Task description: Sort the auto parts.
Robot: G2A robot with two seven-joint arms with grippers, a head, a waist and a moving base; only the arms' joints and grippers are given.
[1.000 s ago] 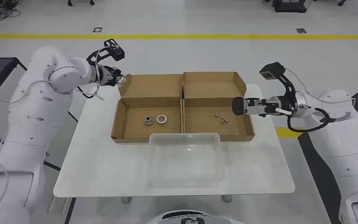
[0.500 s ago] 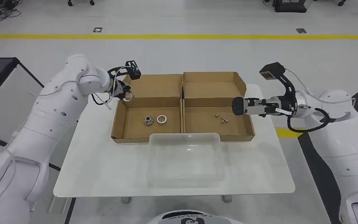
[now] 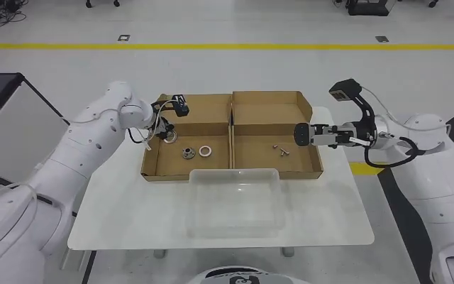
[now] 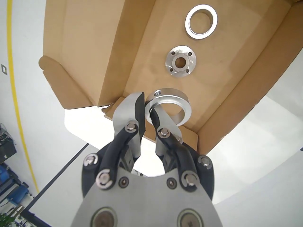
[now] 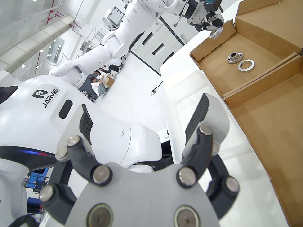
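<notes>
Left end effector is gripping a ring over the left box holding a flange and washer; my right end effector is gaping beside the right box of screws.

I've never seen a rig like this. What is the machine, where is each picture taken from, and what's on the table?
It is a two-armed robot sorting metal parts. One picture looks down from above its arms; the other two come from wrist cameras. The table carries a clear bin and two cardboard boxes. The left box holds a flange and a flat ring, the right box small screws. The left gripper pinches a collar over the left box; the right gripper is open, empty.
</notes>
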